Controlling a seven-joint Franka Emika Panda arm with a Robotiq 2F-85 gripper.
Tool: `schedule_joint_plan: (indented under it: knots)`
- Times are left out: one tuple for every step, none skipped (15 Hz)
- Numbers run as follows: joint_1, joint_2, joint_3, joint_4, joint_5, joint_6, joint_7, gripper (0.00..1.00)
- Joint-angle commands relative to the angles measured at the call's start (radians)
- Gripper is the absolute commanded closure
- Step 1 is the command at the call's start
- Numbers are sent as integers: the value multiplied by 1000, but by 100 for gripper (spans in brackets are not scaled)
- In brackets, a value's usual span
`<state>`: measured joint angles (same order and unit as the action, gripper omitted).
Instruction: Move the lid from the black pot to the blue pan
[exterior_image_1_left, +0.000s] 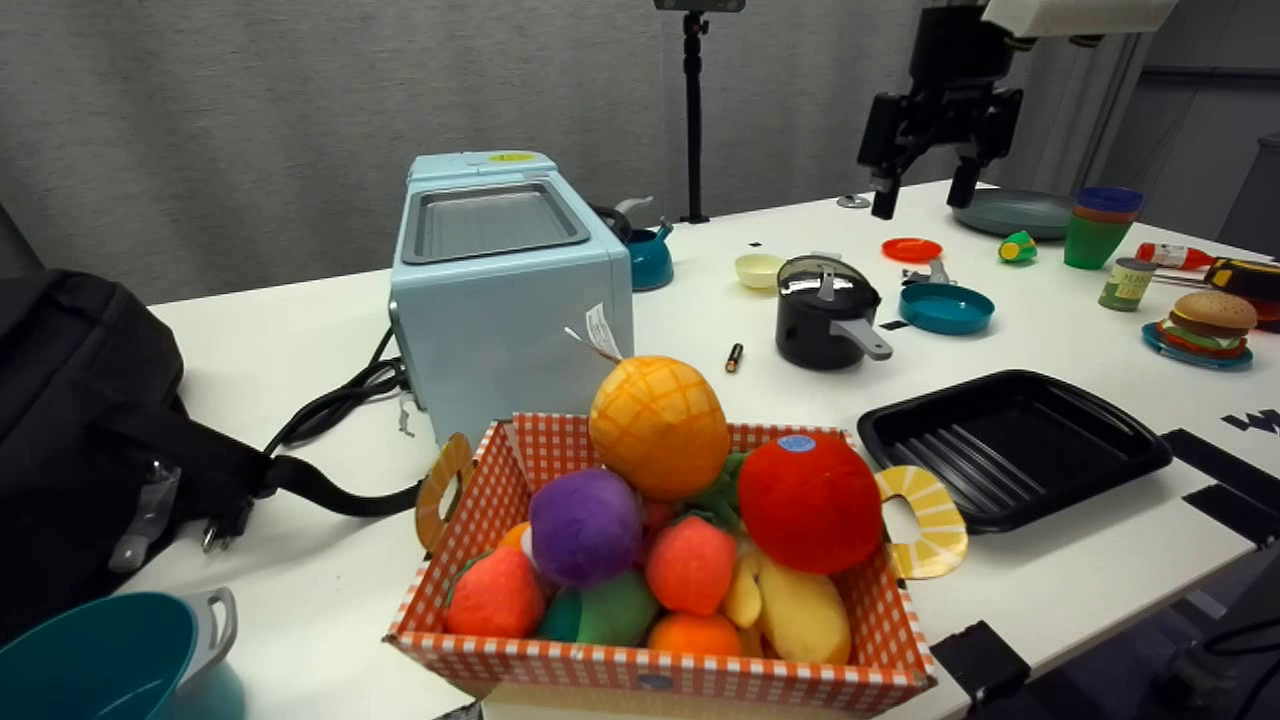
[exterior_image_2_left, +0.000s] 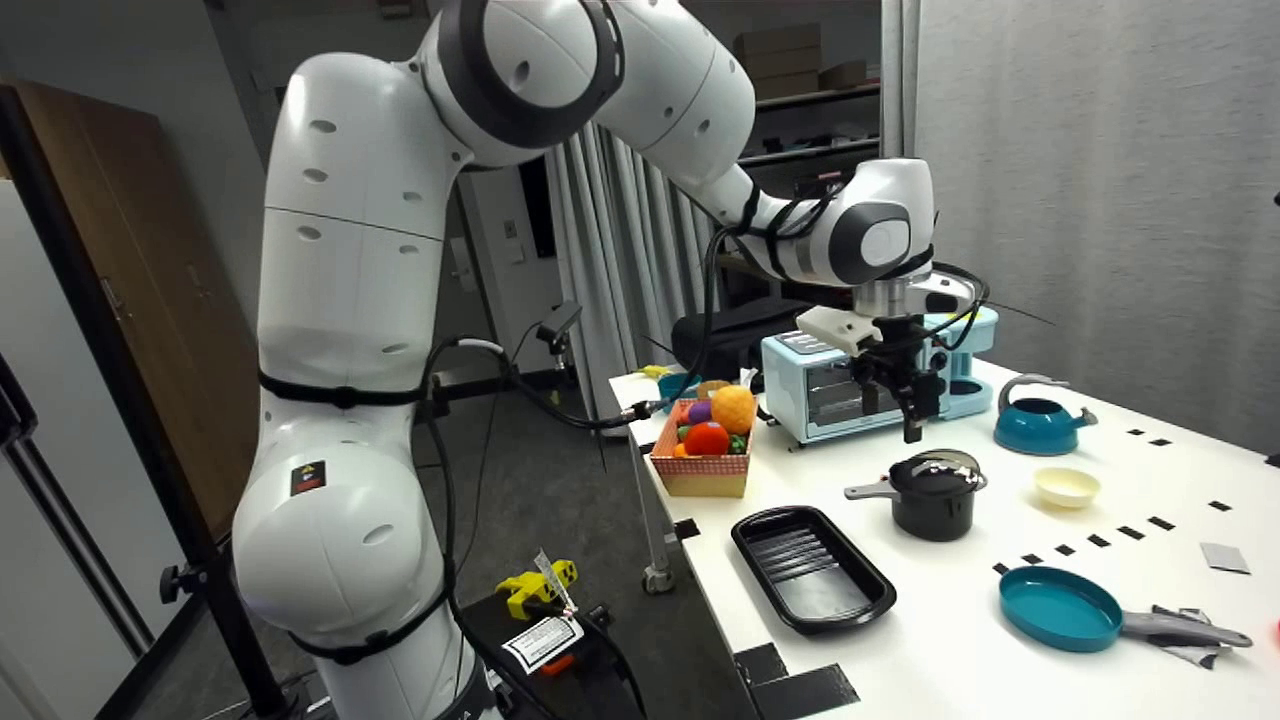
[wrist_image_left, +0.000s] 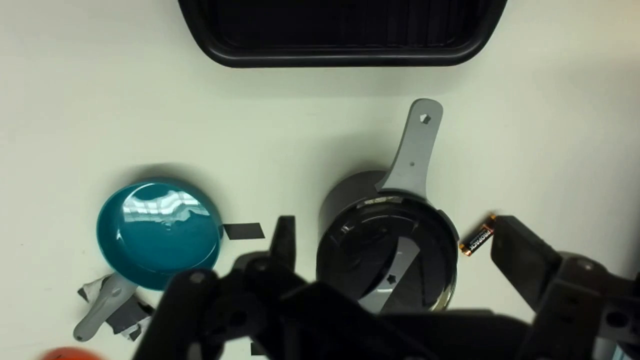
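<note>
Spread gripper (wrist_image_left: 394, 224) hangs above the capped black pot (exterior_image_2_left: 932, 514)

Nearest in the wrist view, the gripper's fingers stand wide apart and hold nothing, probably so that they can pass either side of the grey grip on the lid (wrist_image_left: 387, 252). That lid sits on the black pot; it may be slightly tilted, I cannot tell for sure. The black pot stands well in from both long edges of the bench (exterior_image_2_left: 960, 650), its handle turned toward the edge beside the arm (exterior_image_2_left: 345, 400), which should leave the grip clear for a reach from above. Farther from the bench end that carries the fruit basket (exterior_image_2_left: 703, 478), the blue pan (exterior_image_2_left: 1060, 610) lies hollow side up, ready to take the lid, its handle pointing toward the edge along the curtain (exterior_image_2_left: 1090, 200). The black tray (exterior_image_2_left: 825, 590) lies near the arm-side edge, off the straight line from pot to pan. The fruit basket sits by that edge, toward its corner, likely to leave the arm room.
</note>
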<state>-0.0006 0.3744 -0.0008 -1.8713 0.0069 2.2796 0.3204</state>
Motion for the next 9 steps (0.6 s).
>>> schedule_joint_plan:
  knots:
    - [49, 115, -25, 129, -2, 6, 91, 0]
    - [59, 140, -29, 155, -2, 7, 112, 0]
    - [68, 161, -34, 178, -2, 5, 129, 0]
    - [76, 183, -39, 202, -1, 4, 147, 0]
    - [82, 201, -44, 223, 0, 2, 162, 0]
    - [86, 219, -50, 243, 2, 2, 177, 0]
    - [88, 235, -55, 261, 4, 0, 187, 0]
    - [91, 252, -61, 278, 3, -1, 198, 0]
    - [94, 267, -68, 293, 2, -2, 208, 0]
